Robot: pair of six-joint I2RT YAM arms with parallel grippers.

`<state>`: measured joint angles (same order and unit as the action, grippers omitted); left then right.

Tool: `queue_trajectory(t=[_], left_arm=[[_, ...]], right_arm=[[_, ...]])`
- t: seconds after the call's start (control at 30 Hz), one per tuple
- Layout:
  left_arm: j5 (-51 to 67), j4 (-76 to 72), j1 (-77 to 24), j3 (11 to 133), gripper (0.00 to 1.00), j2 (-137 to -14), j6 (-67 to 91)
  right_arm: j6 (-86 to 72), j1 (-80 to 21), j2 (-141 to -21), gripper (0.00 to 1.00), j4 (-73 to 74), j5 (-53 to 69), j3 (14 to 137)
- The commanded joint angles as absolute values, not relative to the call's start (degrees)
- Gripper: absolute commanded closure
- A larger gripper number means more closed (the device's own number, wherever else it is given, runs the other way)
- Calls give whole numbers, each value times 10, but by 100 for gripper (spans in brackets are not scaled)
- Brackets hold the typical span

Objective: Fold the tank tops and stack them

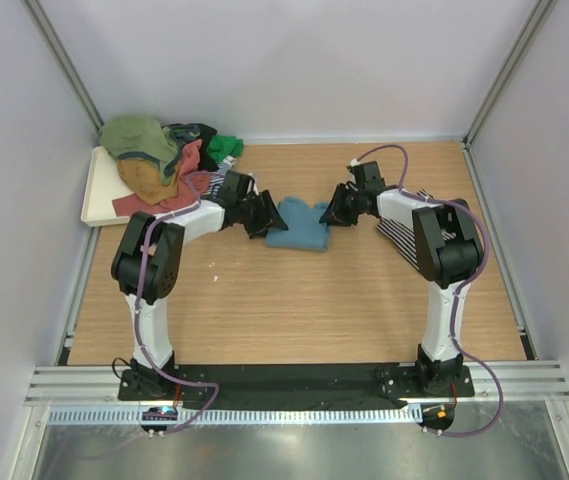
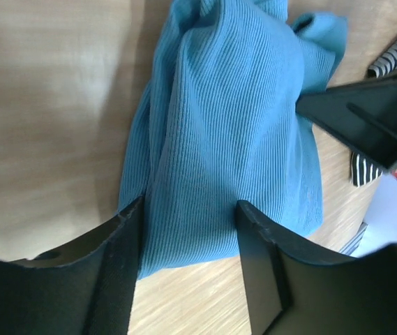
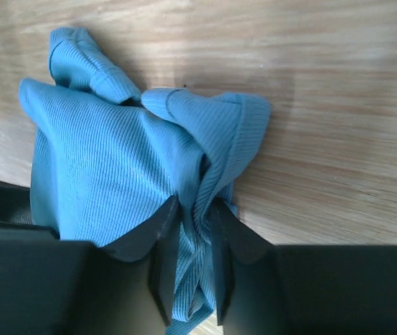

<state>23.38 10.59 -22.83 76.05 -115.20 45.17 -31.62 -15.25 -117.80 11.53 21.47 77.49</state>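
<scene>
A teal-blue tank top (image 1: 299, 225) lies folded mid-table between my two grippers. From the left, my left gripper (image 1: 267, 215) straddles its edge. In the left wrist view the ribbed teal cloth (image 2: 219, 139) fills the gap of my left gripper (image 2: 190, 206), whose jaws stand apart and open. My right gripper (image 1: 336, 212) is at the cloth's right side. In the right wrist view my right gripper (image 3: 197, 206) is shut on a bunched fold of the teal tank top (image 3: 107, 160). A black-and-white striped tank top (image 1: 404, 235) lies flat under my right arm.
A heap of tank tops (image 1: 154, 160) in olive, mustard, coral, green and black sits on a white tray (image 1: 94, 195) at the back left corner. Grey walls enclose the wooden table (image 1: 294, 300) on three sides. The striped cloth (image 2: 393, 56) lies to the right of the teal one.
</scene>
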Motion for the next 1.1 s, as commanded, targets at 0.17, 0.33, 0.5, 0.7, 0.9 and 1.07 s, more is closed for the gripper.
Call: queue_trajectory(t=[0.17, 0.33, 0.5, 0.7, 0.9, 1.07], left_arm=[[190, 28, -279, 637, 52, -1030, 476], [122, 21, -322, 546, 51, -926, 496], [93, 31, -326, 461, 27, -856, 517], [64, 93, -321, 500, 18, -851, 479], [74, 112, -303, 587, 25, -917, 439], [82, 113, -294, 634, 32, -954, 418]], right_arm=[[-310, -159, -1147, 82, 86, 258, 717], [-306, -178, -1093, 79, 78, 258, 644], [-301, -193, -1033, 66, 70, 241, 576], [-291, -202, -1000, 62, 85, 222, 576], [-282, -210, -1001, 62, 110, 199, 601], [-273, -214, -996, 62, 138, 164, 617]])
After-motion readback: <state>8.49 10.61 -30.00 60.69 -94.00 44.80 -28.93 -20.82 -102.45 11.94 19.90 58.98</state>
